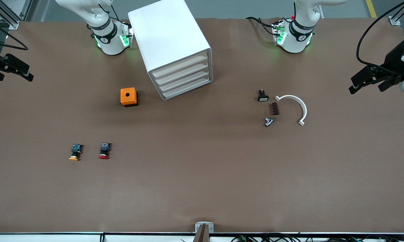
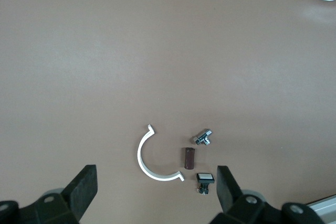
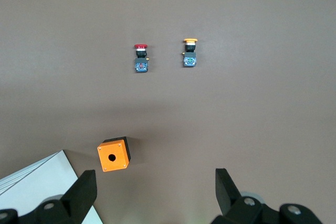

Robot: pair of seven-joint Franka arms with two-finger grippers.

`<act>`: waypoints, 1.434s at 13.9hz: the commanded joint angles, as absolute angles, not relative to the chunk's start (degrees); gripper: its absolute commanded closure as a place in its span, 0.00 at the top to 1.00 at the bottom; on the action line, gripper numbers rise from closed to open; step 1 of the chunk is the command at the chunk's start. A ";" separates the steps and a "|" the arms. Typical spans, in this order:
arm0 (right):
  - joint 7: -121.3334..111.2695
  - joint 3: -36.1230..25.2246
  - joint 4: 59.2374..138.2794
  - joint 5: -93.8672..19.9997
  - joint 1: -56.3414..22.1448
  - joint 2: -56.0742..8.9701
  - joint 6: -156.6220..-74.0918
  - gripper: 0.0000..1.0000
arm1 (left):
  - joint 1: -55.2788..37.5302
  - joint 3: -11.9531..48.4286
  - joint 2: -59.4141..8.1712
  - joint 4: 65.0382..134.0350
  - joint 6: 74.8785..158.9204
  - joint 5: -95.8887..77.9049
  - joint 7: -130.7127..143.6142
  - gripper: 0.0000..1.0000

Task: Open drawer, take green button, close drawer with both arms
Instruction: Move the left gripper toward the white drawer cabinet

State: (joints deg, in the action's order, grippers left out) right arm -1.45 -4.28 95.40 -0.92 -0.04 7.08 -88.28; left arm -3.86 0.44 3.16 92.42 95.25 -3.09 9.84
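A white cabinet [image 1: 175,43] stands between the two arm bases, and its stacked drawers [image 1: 183,79] are all shut; one corner of it shows in the right wrist view [image 3: 42,182]. The button is hidden. My left gripper [image 1: 366,88] hangs open over the table at the left arm's end, with nothing between its fingers [image 2: 156,187]. My right gripper [image 1: 15,75] hangs open and empty over the right arm's end [image 3: 156,187].
An orange box [image 1: 129,96] sits beside the cabinet. A yellow-capped button [image 1: 75,152] and a red-capped button [image 1: 104,150] lie nearer the front camera. Toward the left arm's end lie a white curved piece [image 1: 297,106], a brown block [image 1: 275,108], a metal fitting [image 1: 269,121] and a small black switch [image 1: 262,95].
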 commanded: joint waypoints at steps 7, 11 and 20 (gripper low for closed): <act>-0.62 -4.22 95.19 -1.05 -0.97 7.12 -89.56 1.00 | -3.25 0.44 2.02 91.41 93.87 -2.55 8.87 1.00; -0.62 -4.31 95.19 -1.05 -1.23 7.12 -89.56 1.00 | -3.16 0.35 -1.13 91.23 93.95 -2.46 9.32 1.00; -0.62 -4.31 95.19 -1.05 -1.23 7.12 -89.38 1.00 | -4.48 0.79 -13.26 91.06 94.75 -2.72 9.93 1.00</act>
State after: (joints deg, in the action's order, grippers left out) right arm -1.45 -4.16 95.42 -0.94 -0.78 7.08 -89.38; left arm -4.01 0.45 -10.11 92.40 95.00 -3.09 9.84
